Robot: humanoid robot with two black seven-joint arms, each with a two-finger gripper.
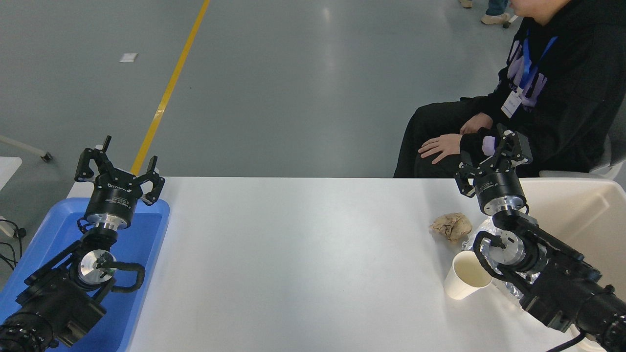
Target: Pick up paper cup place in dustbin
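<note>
Grey floor with a yellow line [168,90] runs behind the white desk [293,254]. A person [547,98] in dark clothes sits at the far side on the right, one hand [440,145] resting on a knee.

My right gripper [491,156] is up in the air near the far edge of the desk, beside the beige dustbin [582,215]. Its fingers are spread apart and hold nothing. My left gripper [117,168] is parked over the blue tray [151,230] at the left. It is spread wide too, with nothing in it.

The paper cup [465,275] sits on the desk near my right arm, upright, and I can see inside it. It is just left of the dustbin. A brown paper ball [451,227] lies a bit farther back. A shiny foil bag [489,230] pokes out from under my arm.

I think I am at the very start. The cup is not picked up yet. My right gripper is past the cup and higher than it. Next, I would need to pull back, go down, and put my fingers around the cup's side. I should squeeze softly, because a paper cup can squash. I must not bump the paper ball.

I can see small white letters on the left gripper's round body, but they are too tiny to read. The person's tag I leave alone.
</note>
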